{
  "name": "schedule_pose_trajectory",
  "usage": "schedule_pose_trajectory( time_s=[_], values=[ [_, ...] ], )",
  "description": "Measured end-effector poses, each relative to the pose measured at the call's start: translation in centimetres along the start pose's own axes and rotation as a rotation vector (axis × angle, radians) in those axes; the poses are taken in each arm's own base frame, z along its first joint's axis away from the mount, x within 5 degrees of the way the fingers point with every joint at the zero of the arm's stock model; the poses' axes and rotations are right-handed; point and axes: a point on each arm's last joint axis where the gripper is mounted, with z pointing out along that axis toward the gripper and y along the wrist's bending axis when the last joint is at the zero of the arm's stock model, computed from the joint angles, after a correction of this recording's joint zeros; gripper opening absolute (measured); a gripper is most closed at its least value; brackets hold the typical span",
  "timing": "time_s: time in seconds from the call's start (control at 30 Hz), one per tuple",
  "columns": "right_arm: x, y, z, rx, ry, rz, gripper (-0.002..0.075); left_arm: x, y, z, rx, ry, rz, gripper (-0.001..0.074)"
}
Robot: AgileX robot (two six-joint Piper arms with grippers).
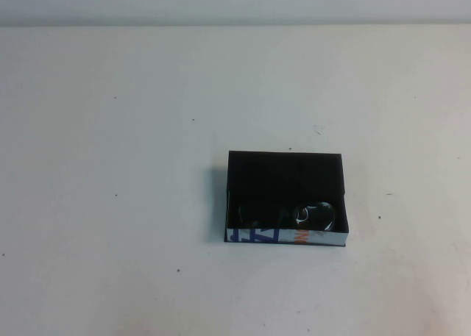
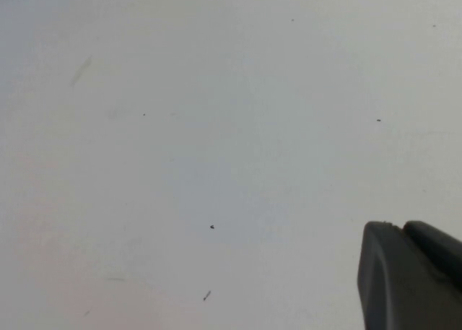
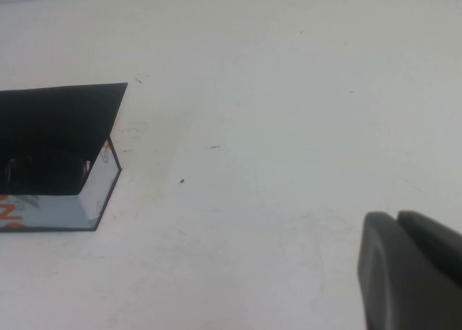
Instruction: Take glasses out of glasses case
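The glasses case [image 1: 254, 236] is a black open box right of the table's middle, its white side with blue and orange letters facing me. The dark glasses [image 1: 318, 215] lie inside it along the near wall, lenses glinting. Neither gripper shows in the high view. My left gripper [image 2: 401, 226] is shut and empty over bare table, away from the case. My right gripper [image 3: 396, 215] is shut and empty, hovering off to the side of the case [image 3: 50, 211], well apart from it. In the right wrist view only a corner of the case shows, with glints of the glasses inside.
The white table [image 1: 110, 167] carries only small dark specks. A pale wall runs along its far edge [image 1: 235, 23]. There is open room on all sides of the case.
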Motion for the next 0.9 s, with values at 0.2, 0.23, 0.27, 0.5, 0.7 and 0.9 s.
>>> schedule_pose_trajectory(
  time_s=[0.2, 0.23, 0.27, 0.5, 0.7, 0.9],
  values=[
    [0.0, 0.2, 0.0, -0.025, 0.002, 0.077, -0.0018, 0.0, 0.0, 0.0, 0.0, 0.0, 0.0, -0.0004],
    [0.0, 0.3, 0.0, -0.033, 0.0, 0.103, -0.0018, 0.0, 0.0, 0.0, 0.0, 0.0, 0.0, -0.0004],
    [-0.1, 0.4, 0.0, -0.046, -0.008, 0.141, -0.0018, 0.0, 0.0, 0.0, 0.0, 0.0, 0.0, -0.0004],
    [-1.5, 1.4, -0.2, -0.215, -0.096, 0.802, -0.0018, 0.0, 0.0, 0.0, 0.0, 0.0, 0.0, -0.0004],
    [-2.5, 0.6, -0.4, -0.205, -0.22, 1.023, -0.0018, 0.0, 0.0, 0.0, 0.0, 0.0, 0.0, -0.0004],
    [-3.2, -0.4, -0.6, -0.133, -0.355, 0.931, -0.0018, 0.0, 0.0, 0.0, 0.0, 0.0, 0.0, -0.0004]
  ],
)
